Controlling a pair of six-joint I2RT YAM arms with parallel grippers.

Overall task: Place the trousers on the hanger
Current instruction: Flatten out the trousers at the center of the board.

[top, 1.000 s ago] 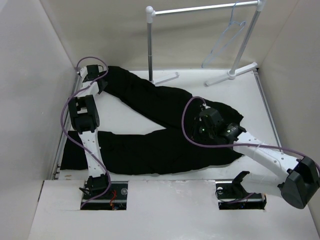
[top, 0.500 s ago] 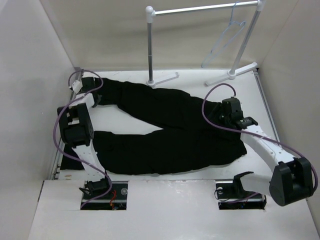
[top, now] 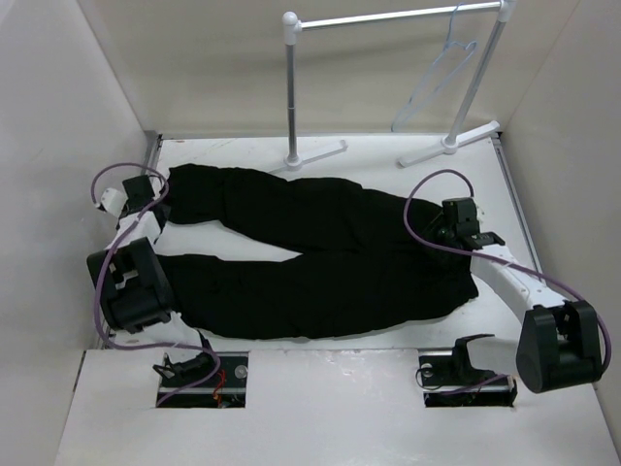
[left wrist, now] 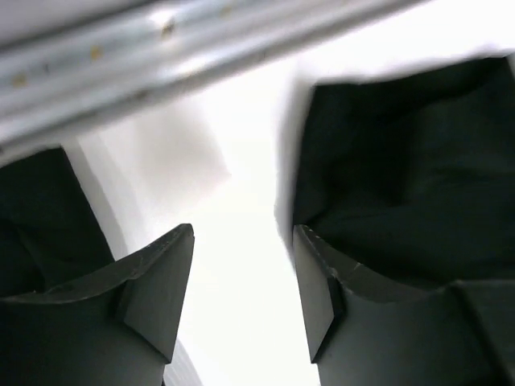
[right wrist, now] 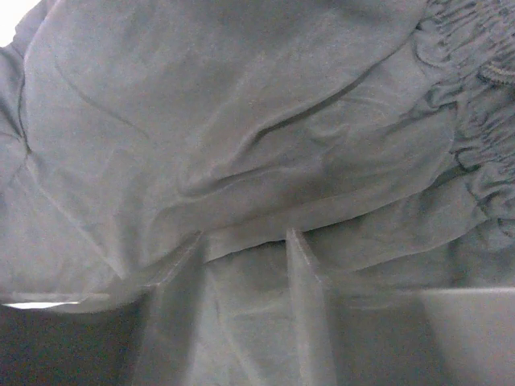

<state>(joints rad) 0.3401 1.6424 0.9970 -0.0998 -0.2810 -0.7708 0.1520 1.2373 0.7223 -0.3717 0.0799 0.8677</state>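
Whereas the far leg of the trousers was angled up toward the far left corner a second ago, it is now laid lower and straighter, nearly parallel to the near leg. The garment has been drawn flat on the table, with both legs pointing left and the waist at the right.

The left gripper has been moved back to the left edge, just beside the far leg's cuff. Its fingers are seen apart with only bare table between them, so the cuff has been let go.

The right gripper has been shifted from the crotch area to the waist end. It is held over cloth close to the gathered waistband. Its jaws are parted and no pinched fold can be made out.

The spreading step is judged complete. Nothing has been lifted yet, and the hanger is hung untouched on the rail stand at the far right, well apart from the trousers.

Inventory:
- Trousers: one pair, two legs.
- Hanger: one.
- Rail stand: one, with two uprights.
- Arms: two, one gripper each, neither loaded.
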